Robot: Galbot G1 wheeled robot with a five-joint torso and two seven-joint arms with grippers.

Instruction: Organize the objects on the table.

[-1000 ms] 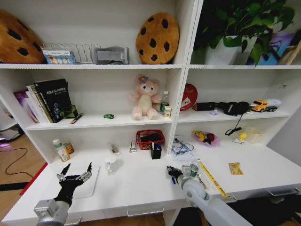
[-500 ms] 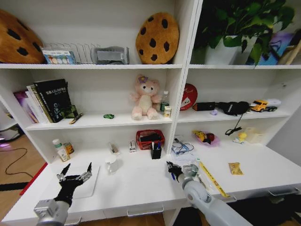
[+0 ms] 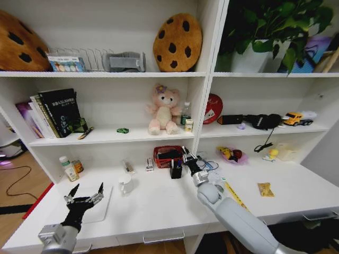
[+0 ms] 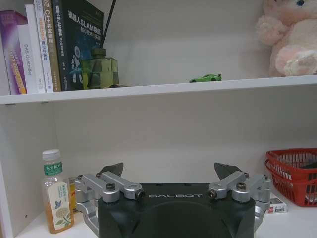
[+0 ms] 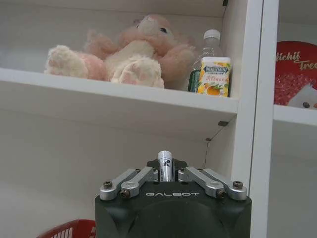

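At frame centre, the right pincer (image 3: 186,159) clenches a pen (image 5: 165,166) upright above the black pen holder (image 3: 176,171), seemingly for stowing; the left pincer (image 3: 83,198) waits released, lower left, over the worktop (image 3: 159,206).

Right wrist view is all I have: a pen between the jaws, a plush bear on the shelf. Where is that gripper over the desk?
Observer: The right gripper, shut on the pen, is a little above the black pen cup.
Operator: What's near that cup?
Observer: A red basket right behind it, at the back of the desk.
Operator: And the left arm?
Observer: The left gripper hovers, jaws open, over the flat white board at the desk's left front.
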